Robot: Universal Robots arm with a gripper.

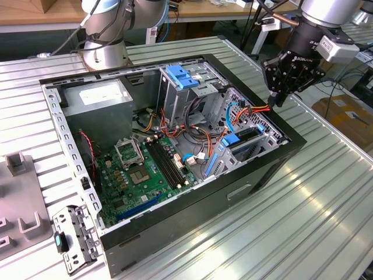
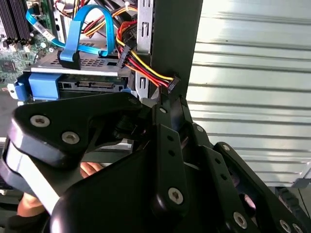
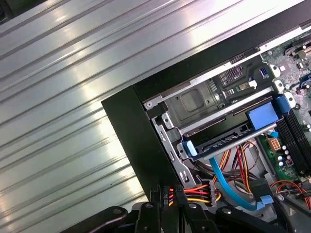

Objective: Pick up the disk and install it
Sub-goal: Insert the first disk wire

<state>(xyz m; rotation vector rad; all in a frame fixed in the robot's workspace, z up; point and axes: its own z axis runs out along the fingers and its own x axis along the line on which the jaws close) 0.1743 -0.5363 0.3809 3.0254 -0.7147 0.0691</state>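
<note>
— Where's the disk (image 3: 221, 141)?
— Already in its bay at the case (image 1: 256, 175) corner, mostly hidden by blue rails.
— The tool (image 1: 278, 96)?
— Fingers pinched on the power connector (image 2: 173, 81) there.

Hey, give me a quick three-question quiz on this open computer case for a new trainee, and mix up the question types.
1. True or false: the end effector hangs over the middle of the green circuit board.
2. Multiple choice: what is pinched in the end effector? A) a blue flat cable. B) the plug with red, yellow and black wires. C) a memory stick.
3. Fill in: the disk lies in the bay in a carrier of ____ plastic.

Key
1. False: it is at the case corner, on the exterior view's right.
2. B
3. blue
</note>
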